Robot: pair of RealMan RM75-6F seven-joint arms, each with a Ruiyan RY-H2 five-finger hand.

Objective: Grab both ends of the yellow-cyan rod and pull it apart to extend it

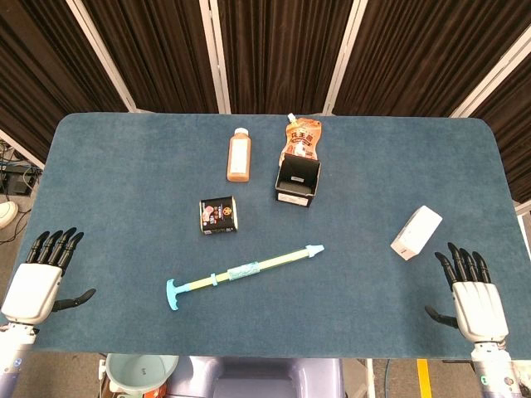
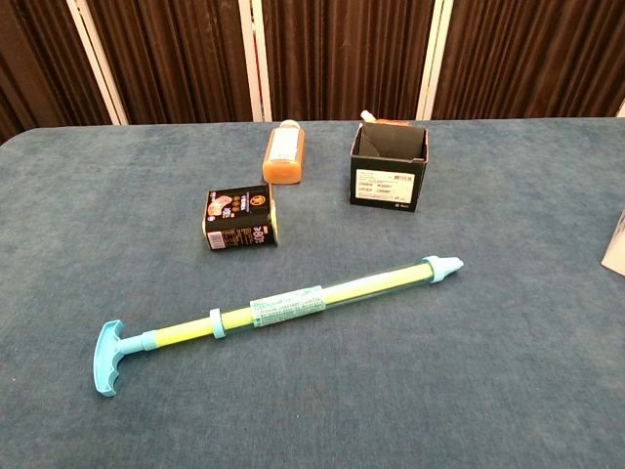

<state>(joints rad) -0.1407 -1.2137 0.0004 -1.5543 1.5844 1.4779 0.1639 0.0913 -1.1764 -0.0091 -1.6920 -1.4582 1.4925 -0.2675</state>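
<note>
Head view: I see my left hand point(image 1: 35, 286) at eight o'clock and right hand point(image 1: 474, 300) at four, both palm-down, fingers spread, holding nothing. The yellow-cyan rod point(image 1: 245, 271) lies between them, untouched.

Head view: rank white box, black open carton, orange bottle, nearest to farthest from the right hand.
From the right hand, at the table's near right corner:
1. White box, just ahead of the hand and slightly inward, on the right side.
2. Black open carton, mid-table, in front of the orange pouch.
3. Orange bottle, lying left of the carton, farthest.
</note>
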